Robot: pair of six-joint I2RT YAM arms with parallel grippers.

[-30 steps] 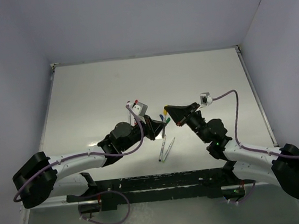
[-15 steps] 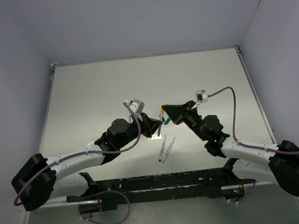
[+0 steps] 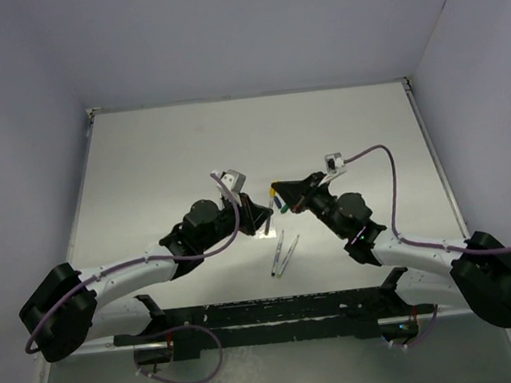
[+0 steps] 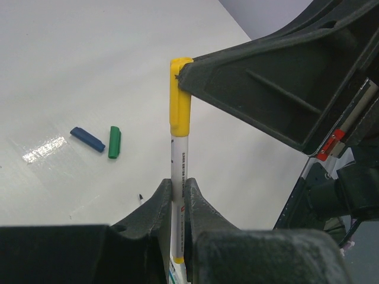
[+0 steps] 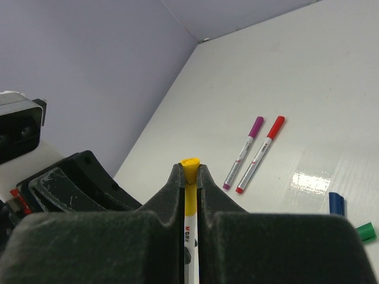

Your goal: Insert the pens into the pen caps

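**Yellow pen and cap pinched between both arms over the table's middle**

Your left gripper (image 4: 179, 188) is clenched on the white barrel of the yellow pen (image 4: 179, 157), one finger pressing on each side. Your right gripper (image 5: 189, 173) is clamped on the yellow cap (image 4: 180, 109). The barrel's end sits inside that cap, so pen and cap run in one straight line from one gripper to the other. In the top view you see the two grippers meeting tip to tip over the middle of the table (image 3: 160, 156), a little toward the near edge, with the pen held off the surface.

On the table under them lie the blue cap (image 4: 87, 139) and the green cap (image 4: 113, 142), both loose, just beside each other and not touching. The purple pen (image 5: 244, 152) and the red pen (image 5: 260, 155), each wearing its cap, lie side by side and almost parallel, on the far side of your left gripper. Those two do not touch at their converging ends
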